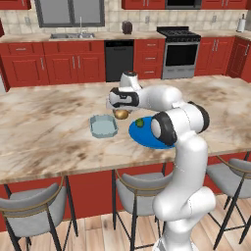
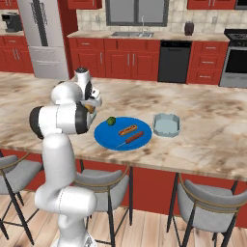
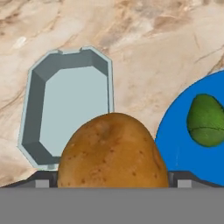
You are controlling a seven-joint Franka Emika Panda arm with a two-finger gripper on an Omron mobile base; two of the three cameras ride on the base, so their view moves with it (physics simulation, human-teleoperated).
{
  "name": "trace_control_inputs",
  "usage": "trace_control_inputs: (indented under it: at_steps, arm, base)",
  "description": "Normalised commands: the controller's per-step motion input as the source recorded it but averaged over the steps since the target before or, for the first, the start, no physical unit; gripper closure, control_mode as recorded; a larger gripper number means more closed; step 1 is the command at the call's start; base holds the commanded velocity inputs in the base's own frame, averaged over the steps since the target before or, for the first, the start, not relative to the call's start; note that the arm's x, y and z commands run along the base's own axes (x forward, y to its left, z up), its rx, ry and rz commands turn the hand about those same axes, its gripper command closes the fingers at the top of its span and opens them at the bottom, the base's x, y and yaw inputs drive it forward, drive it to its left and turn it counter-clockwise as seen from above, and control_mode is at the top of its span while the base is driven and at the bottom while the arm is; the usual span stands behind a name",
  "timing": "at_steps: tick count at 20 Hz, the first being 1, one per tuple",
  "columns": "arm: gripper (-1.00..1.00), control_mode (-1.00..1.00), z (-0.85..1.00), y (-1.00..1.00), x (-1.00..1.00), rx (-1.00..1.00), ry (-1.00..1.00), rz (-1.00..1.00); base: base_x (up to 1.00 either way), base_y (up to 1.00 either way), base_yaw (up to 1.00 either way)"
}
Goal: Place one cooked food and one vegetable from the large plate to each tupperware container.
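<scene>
Hand view: a brown potato [image 3: 113,151] sits low in the middle of the frame, between the claw's finger tips.
Claw state: the claw [image 1: 120,113] grips the potato, jaws spread wide around its girth.
Claw place: left base view, centre of the frame, above the bare counter [image 1: 49,127], between the tub and the plate.
Potato handling: by its look hard, dense and fairly heavy, with a matt skin that should not slip; its rounded flanks could roll if pinched off-centre, so the widest middle is the place to hold.
Tupperware container: pale grey-blue tub [image 3: 68,105], upper left in the hand view, just beyond the potato, nothing in it; the same tub [image 2: 166,125] lies right of the plate in the right base view.
Large plate: bright blue [image 2: 108,136], centre of the right base view; a green vegetable [image 2: 111,121] at its upper left, two long brown cooked pieces [image 2: 129,134] in the middle.
Stage: judged mid-carry, potato not yet in the tub.
</scene>
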Motion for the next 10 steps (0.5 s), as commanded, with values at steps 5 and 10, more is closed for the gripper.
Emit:
trace_control_inputs:
  at_steps: [5,10]
  arm:
    - [1.0,-1.0,-0.12,0.48,0.28,-0.04,0.0,0.08]
    - [1.0,-1.0,-0.16,0.09,0.28,-0.08,0.01,0.04]
  base:
    - [0.0,0.0,0.0]
    - [0.0,0.0,0.0]
